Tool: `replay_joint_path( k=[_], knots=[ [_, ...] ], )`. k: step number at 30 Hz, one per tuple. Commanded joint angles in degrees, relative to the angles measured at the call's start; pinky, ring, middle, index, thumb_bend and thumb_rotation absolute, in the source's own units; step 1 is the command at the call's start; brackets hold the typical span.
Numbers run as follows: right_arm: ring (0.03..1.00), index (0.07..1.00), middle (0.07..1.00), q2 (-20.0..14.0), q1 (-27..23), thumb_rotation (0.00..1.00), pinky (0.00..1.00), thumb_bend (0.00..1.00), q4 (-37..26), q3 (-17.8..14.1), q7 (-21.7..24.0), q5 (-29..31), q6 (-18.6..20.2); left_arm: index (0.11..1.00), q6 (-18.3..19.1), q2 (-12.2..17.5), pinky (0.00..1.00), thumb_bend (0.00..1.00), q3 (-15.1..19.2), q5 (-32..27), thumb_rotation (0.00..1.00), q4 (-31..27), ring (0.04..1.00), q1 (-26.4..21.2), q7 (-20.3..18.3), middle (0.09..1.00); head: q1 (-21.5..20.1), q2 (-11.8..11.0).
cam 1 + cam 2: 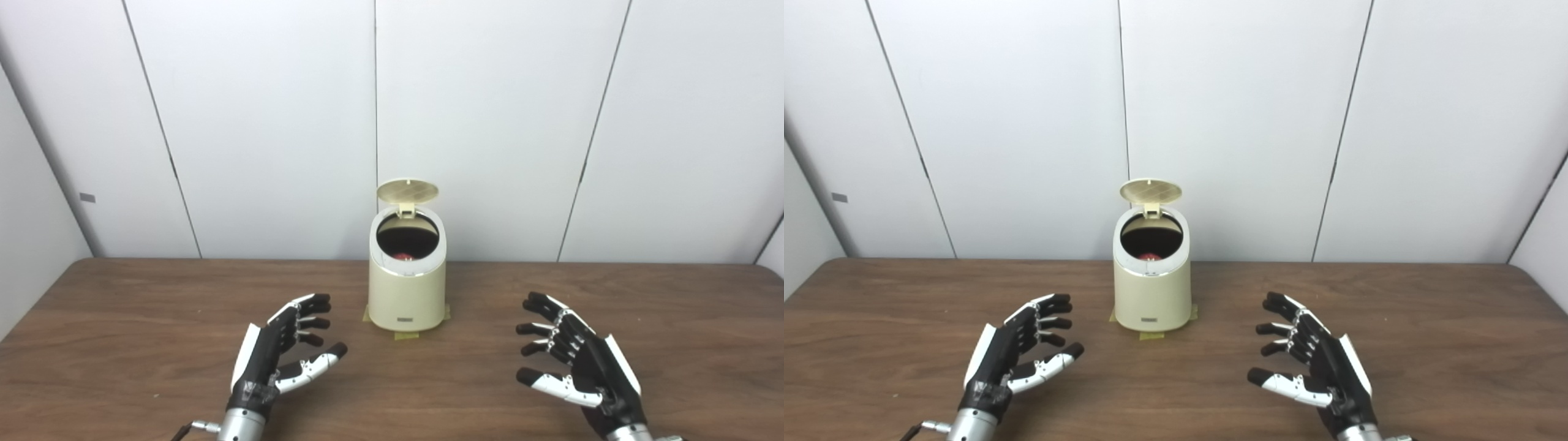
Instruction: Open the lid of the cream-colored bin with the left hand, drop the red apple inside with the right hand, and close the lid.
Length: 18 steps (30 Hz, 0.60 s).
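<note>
The cream-colored bin [407,294] stands at the middle of the brown table, near the back wall. Its round lid [408,192] is tipped up and open at the back. A bit of the red apple [403,256] shows deep inside the dark opening; it also shows in the right eye view [1148,255]. My left hand [278,352] is open and empty, low over the table to the bin's front left. My right hand [572,358] is open and empty, low over the table to the bin's front right. Neither hand touches the bin.
The brown wooden table [122,318] runs the width of the view. Tape patches [405,335] hold the bin's base. White wall panels [275,122] stand right behind the table's back edge.
</note>
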Motion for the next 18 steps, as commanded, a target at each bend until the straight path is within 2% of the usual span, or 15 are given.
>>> replay_joint_path(
  k=[1,6,9,14,18],
  knots=[
    [0.683,0.830,0.827,0.0,-1.4,0.27,0.53,0.79,-1.3,-0.9,-0.8,0.1,-3.0,0.788,-2.9,0.0,0.59,0.63,0.2,-0.4,0.08,-2.0,0.702,-1.4,-0.1,0.779,0.1,0.0],
    [0.662,0.836,0.821,-0.3,-1.2,0.27,0.52,0.77,-0.5,-1.3,-0.3,0.7,-4.0,0.832,-2.1,1.4,0.63,0.67,-0.3,1.4,0.20,-3.6,0.752,-5.0,-0.8,0.814,0.1,-0.2],
    [0.652,0.828,0.814,-0.3,-1.3,0.26,0.52,0.77,-0.2,-1.3,-0.5,0.3,-3.7,0.877,0.3,2.9,0.67,0.68,-1.0,2.2,0.26,-4.9,0.807,-8.5,-2.9,0.858,0.2,-0.4],
    [0.648,0.818,0.803,0.0,-1.3,0.25,0.52,0.78,-0.4,-0.9,-0.3,0.1,-3.1,0.905,1.6,5.4,0.69,0.74,-2.0,4.1,0.27,-1.9,0.860,-16.7,-5.1,0.903,0.2,-0.6],
    [0.646,0.821,0.801,0.2,-1.4,0.26,0.51,0.79,0.0,-0.7,-0.2,0.2,-3.4,0.917,2.8,6.1,0.74,0.77,-2.4,4.3,0.28,1.5,0.897,-22.6,-6.3,0.919,0.2,-0.7]
  ],
)
